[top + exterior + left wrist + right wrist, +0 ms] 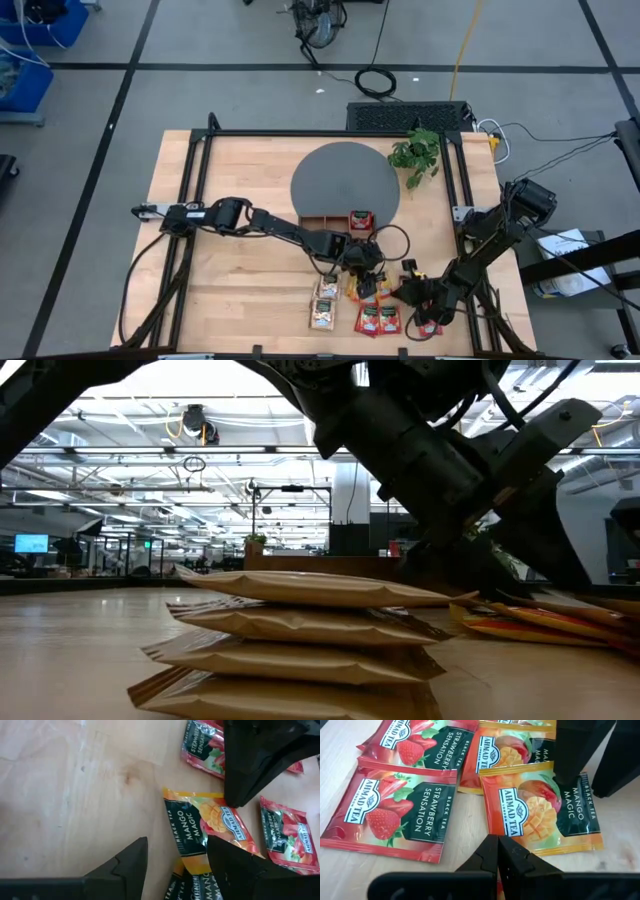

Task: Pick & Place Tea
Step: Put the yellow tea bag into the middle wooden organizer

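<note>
Wooden tabletop (240,280) is strewn with tea sachets (540,815); the left claw (175,865) is half open over a mango one, the right claw (498,855) closed, empty.

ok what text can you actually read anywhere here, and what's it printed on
"AHMAD TEA LONDON", "BLACK TEA", "STRAWBERRY SENSATION": red strawberry sachet.
"AHMAD TEA LONDON", "BLACK TEA", "MANGO MAGIC": orange mango sachet.
"MANGO MAGIC": the mango sachet between the left gripper fingers.
Labels in the high view and on the beige sachets in the low view: too small or edge-on to read.
</note>
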{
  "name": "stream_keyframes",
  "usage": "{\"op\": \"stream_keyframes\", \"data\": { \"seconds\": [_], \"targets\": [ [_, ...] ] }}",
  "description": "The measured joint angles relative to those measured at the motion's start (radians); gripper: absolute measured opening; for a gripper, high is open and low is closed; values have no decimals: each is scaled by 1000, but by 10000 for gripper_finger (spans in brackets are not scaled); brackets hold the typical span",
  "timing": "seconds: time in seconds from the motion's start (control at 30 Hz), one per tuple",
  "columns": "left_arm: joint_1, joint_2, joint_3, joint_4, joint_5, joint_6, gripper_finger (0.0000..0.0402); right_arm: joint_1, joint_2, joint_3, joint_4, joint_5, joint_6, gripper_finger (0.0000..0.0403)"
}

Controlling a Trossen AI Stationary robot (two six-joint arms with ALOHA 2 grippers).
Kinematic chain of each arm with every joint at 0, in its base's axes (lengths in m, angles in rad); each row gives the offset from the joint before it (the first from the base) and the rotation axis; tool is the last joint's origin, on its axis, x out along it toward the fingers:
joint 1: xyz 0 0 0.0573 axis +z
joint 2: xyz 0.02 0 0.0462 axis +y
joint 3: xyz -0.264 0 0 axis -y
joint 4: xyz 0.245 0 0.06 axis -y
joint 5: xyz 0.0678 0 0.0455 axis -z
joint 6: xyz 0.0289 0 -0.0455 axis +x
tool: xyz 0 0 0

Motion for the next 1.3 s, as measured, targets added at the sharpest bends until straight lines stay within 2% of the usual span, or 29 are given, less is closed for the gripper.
{"op": "stream_keyframes", "data": {
  "seconds": [0.17, 0.3, 0.43, 0.63, 0.7, 1.03, 1.3],
  "targets": [
    [0, 0, 0, 28, 30, 2, 203, 0, 1, -1, -4, -1, -8, 0],
    [-6, 0, 0, 58, 62, 21, 181, -8, 2, -1, -5, 2, -13, 0],
    [-18, -1, 0, 60, 63, 38, 132, -9, 3, -2, -2, 2, -20, 0],
    [-27, -1, 0, 61, 45, 84, 26, -9, 3, -2, -2, 5, -19, 0],
    [-29, -1, 0, 61, 37, 96, 9, -9, 3, -2, -3, 9, -19, 0],
    [-22, -2, 0, 13, -1, 73, 40, -9, 4, -3, -3, 22, -19, 0],
    [6, -2, 5, -38, 78, -15, 135, -9, 4, -3, -4, 26, -19, 0]
  ]
}}
